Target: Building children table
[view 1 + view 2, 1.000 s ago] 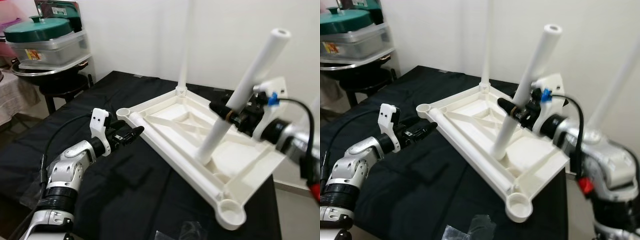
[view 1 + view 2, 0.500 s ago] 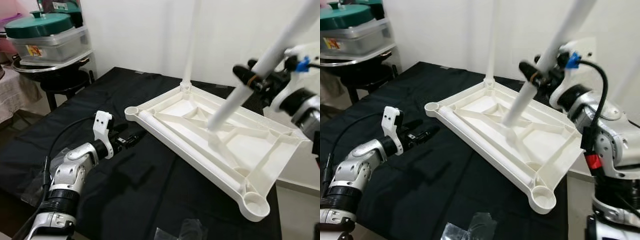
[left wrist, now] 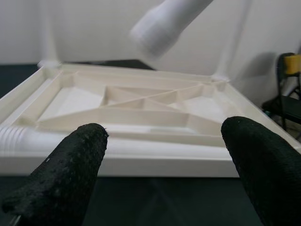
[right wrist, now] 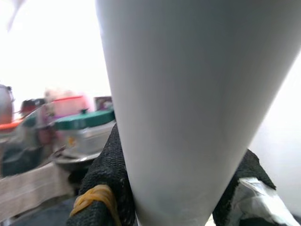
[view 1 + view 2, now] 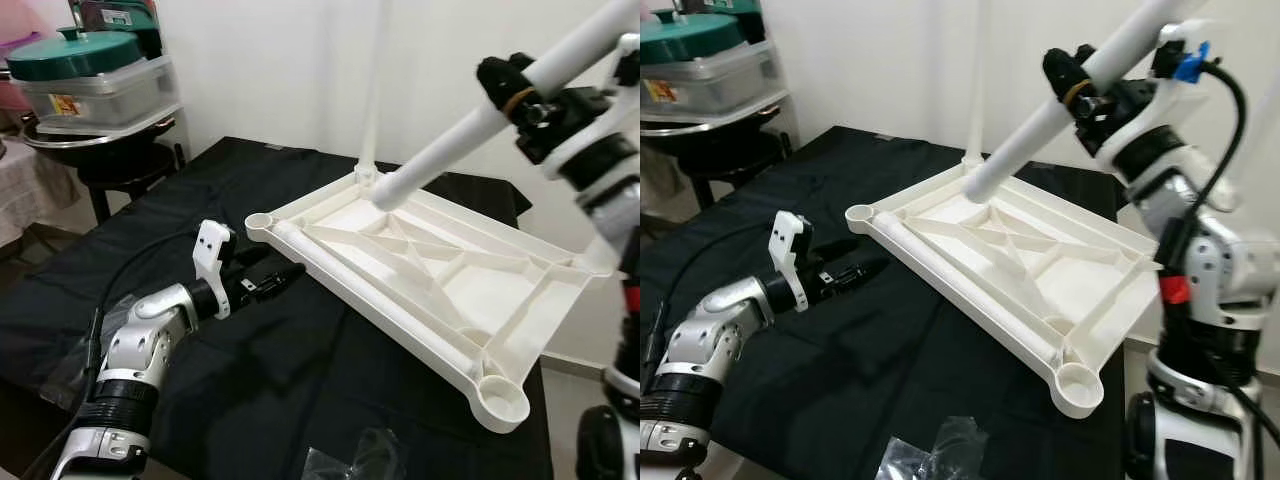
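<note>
Left eye view — the upturned white tabletop lies mid-frame on the black worktop; upper right, the right gripper clamps a white table leg, lower end above the far corner. Left wrist view — the left gripper, fingers spread open, faces the tabletop's near edge. Right wrist view — the leg looms huge, black fingers pinched around it.
</note>
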Motion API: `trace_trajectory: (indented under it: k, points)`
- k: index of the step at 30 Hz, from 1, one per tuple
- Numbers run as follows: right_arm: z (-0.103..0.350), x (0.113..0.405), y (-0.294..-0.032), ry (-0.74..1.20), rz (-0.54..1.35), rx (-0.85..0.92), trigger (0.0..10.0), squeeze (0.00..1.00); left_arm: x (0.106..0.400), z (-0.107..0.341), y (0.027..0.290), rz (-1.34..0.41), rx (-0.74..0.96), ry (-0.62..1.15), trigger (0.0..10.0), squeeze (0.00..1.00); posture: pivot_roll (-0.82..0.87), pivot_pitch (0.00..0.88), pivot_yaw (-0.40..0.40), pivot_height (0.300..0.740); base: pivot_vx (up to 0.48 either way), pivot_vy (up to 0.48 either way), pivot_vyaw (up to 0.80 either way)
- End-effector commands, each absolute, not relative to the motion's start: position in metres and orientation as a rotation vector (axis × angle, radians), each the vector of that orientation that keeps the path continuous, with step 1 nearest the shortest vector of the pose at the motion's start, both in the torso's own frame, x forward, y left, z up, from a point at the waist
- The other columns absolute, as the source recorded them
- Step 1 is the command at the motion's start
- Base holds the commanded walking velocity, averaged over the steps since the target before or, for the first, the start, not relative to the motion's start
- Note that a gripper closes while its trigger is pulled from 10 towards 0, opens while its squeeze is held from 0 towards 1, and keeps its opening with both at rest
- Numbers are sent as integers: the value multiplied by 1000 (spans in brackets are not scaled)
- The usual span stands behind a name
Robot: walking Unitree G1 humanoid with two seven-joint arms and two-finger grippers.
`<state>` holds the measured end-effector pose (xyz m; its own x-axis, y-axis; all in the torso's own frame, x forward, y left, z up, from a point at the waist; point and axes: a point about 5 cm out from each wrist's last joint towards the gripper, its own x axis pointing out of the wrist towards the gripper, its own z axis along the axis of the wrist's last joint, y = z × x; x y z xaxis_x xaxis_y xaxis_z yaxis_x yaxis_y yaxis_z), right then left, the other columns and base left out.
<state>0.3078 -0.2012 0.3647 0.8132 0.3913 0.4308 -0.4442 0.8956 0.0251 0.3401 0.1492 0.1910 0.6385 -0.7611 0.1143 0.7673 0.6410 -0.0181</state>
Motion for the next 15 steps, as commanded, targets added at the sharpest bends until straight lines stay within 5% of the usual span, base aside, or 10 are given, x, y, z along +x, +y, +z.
trace_trajectory:
  k: [1, 2, 3, 15]
  points:
    - [369, 308, -194, -454, 478, 140, 10000, 0, 340, 195, 151, -892, -43, -111, 10000, 620, 6, 0, -20, 740, 0, 0, 0]
    - [365, 310, -186, -437, 499, 166, 10000, 0, 341, 200, 148, -907, -18, -127, 10000, 204, 6, 0, -20, 740, 0, 0, 0]
    - [359, 313, -176, -414, 527, 193, 10000, 0, 343, 206, 146, -909, 22, -149, 10000, 0, 8, 0, -18, 740, 0, 0, 0]
    - [335, 326, -148, -288, 605, 275, 10000, 0, 347, 213, 133, -947, 298, -208, 10000, 0, 13, 0, -24, 740, 0, 0, 0]
